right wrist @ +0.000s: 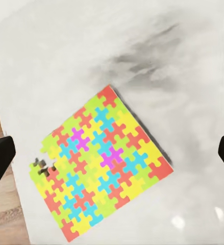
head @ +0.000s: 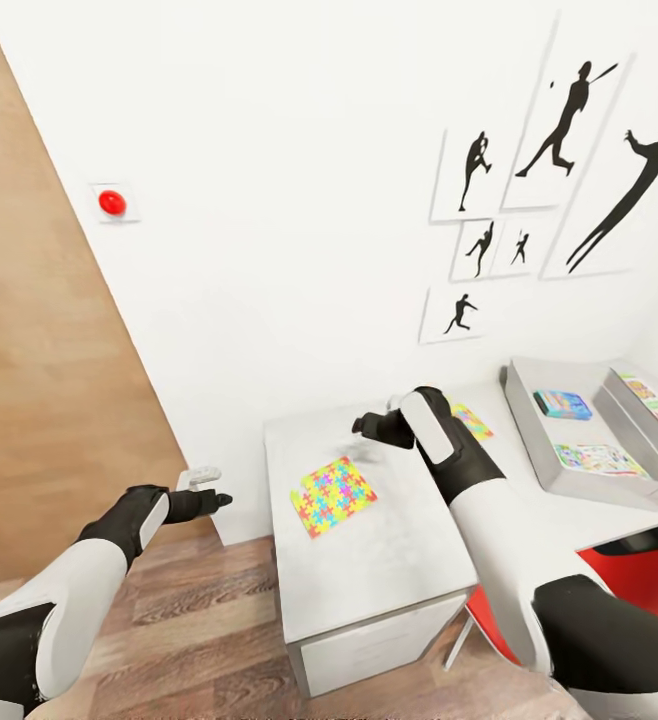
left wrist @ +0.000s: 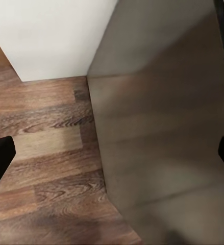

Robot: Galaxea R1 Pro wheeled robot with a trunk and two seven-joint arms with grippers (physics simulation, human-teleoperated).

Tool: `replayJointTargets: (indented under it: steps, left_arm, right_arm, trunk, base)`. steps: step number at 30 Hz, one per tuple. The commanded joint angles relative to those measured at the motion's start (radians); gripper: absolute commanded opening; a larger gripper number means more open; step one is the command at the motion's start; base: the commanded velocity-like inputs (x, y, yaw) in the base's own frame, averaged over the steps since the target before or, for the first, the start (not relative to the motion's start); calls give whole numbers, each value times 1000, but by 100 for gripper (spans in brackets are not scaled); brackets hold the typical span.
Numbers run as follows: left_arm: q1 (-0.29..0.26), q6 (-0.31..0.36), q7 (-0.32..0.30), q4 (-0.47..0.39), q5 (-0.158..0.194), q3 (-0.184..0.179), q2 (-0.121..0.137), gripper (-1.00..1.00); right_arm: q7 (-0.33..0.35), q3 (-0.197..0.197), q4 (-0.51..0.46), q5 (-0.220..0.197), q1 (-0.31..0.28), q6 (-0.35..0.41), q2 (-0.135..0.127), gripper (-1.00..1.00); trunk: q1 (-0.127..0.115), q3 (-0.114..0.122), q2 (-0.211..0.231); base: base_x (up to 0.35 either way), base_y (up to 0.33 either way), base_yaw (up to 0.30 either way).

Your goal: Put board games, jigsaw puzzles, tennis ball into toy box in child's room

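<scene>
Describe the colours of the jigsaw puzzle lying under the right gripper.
The jigsaw puzzle is yellow, green, blue, red-orange and magenta interlocking pieces; the right wrist view shows it best.

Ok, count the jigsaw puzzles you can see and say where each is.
2. One jigsaw puzzle lies flat on the table; the second jigsaw puzzle peeks out behind the right arm, mostly hidden.

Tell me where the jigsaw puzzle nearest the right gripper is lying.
In the head view the jigsaw puzzle lies flat on the white table, near its left edge, just below and left of the right gripper, which hovers open above it.
</scene>
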Motion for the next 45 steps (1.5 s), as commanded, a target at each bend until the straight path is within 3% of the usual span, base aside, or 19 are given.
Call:
replayJointTargets:
  steps: [1, 5, 9, 45]
  left_arm:
    - [-1, 6, -8, -1, -10, 8, 0, 100]
    - [-1, 6, -9, -1, -10, 9, 0, 100]
    - [-1, 6, -10, -2, -10, 9, 0, 100]
    - [-3, 6, -10, -3, -9, 9, 2, 100]
  right_arm:
    - [-10, 1, 21, -10, -8, -7, 0, 100]
    - [-7, -1, 104, -7, -32, -32, 1, 100]
    - [-5, -1, 128, -5, -38, -39, 2, 100]
    - [-3, 11, 139, 0, -39, -83, 15, 100]
  trunk:
    - [1, -4, -2]
    - [1, -10, -2]
    - [1, -17, -2]
    - [1, -76, -2]
  base:
    - [0, 0, 0]
    - [0, 0, 0]
    - [0, 0, 0]
    - [0, 5, 0]
